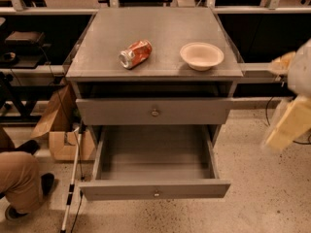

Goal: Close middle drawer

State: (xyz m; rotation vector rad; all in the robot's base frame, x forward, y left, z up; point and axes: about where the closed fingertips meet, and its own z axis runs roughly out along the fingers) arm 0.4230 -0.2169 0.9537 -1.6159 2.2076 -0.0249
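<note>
The middle drawer (154, 154) is a wide grey metal tray pulled far out of the grey cabinet. Its tray is bare, and its low front panel (121, 190) carries a small round knob (156, 193). Above it is a taller grey drawer front (112, 111) with a like knob, standing only slightly out. My gripper (287, 125) shows as a blurred pale yellow and white shape at the right edge. It is to the right of the cabinet, apart from the drawer, higher than the open tray.
On the cabinet top (97, 38) lie a crushed red can (135, 54) and a beige bowl (201, 55). A cardboard box (63, 130), a white pole (70, 183) and a person's leg and shoe (19, 178) are on the floor at the left.
</note>
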